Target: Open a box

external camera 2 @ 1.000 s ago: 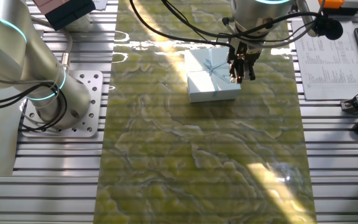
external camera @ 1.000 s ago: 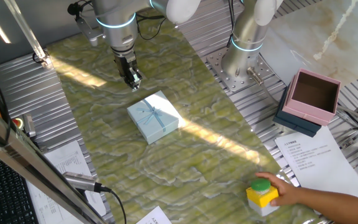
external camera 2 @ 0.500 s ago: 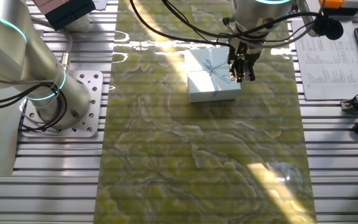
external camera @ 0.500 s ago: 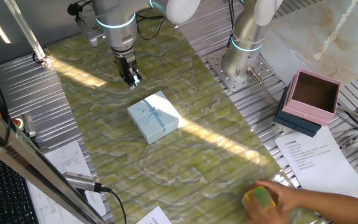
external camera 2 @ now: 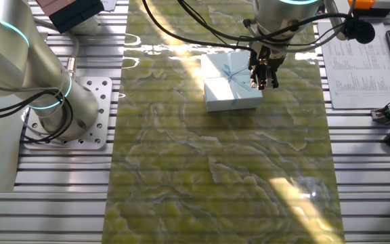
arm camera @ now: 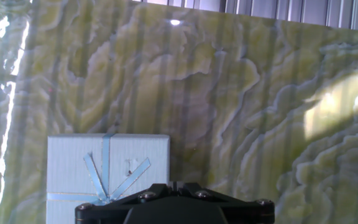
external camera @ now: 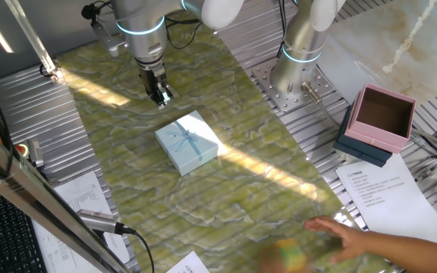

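Observation:
The pale blue box (external camera: 187, 142) with a thin blue ribbon cross and bow lies shut on the green marbled mat. It also shows in the other fixed view (external camera 2: 230, 81) and at the lower left of the hand view (arm camera: 107, 177). My gripper (external camera: 162, 98) hangs above the mat just beyond the box's far side, apart from it. In the other fixed view my gripper (external camera 2: 263, 83) stands over the box's right edge. In the hand view my gripper (arm camera: 174, 185) shows its jaws together, holding nothing.
A pink open box on a dark blue base (external camera: 381, 121) sits at the right, off the mat. A second arm's base (external camera: 298, 68) stands behind the mat. A person's hand (external camera: 355, 241) and a blurred yellow-green object (external camera: 290, 254) are at the front right. Papers (external camera: 389, 193) lie nearby.
The person's hand has swept the yellow and green object leftward along the front edge. My gripper and the box have not moved.

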Motion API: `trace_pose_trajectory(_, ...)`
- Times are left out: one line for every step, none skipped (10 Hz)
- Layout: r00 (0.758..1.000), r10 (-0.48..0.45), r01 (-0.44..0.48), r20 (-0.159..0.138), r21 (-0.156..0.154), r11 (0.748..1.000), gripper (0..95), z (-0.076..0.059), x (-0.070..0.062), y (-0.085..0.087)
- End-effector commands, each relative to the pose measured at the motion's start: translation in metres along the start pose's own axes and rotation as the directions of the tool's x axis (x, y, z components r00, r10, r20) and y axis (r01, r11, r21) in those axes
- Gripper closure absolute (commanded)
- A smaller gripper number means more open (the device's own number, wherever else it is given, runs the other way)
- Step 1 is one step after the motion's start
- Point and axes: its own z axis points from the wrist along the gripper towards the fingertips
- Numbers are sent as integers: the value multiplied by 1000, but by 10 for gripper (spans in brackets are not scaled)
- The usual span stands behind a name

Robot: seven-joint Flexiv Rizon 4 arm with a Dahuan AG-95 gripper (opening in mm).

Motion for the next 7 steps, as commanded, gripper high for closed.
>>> trace_pose_trajectory(1000, -1, 1, -1, -1, 1000, 950, 0, 0, 0)
trace_pose_trajectory(1000, -1, 1, -1, -1, 1000, 950, 0, 0, 0)
trace_pose_trajectory(1000, -3, 3, 0, -1, 1000, 950, 0, 0, 0)
trace_pose_trajectory(1000, -6, 6, 1, -2, 1000, 950, 0, 0, 0)
trace_pose_trajectory(1000, -6, 6, 0, -2, 1000, 950, 0, 0, 0)
trace_pose_trajectory(1000, -6, 6, 1, -2, 1000, 950, 0, 0, 0)
trace_pose_trajectory(1000, -6, 6, 1, -2, 1000, 950, 0, 0, 0)
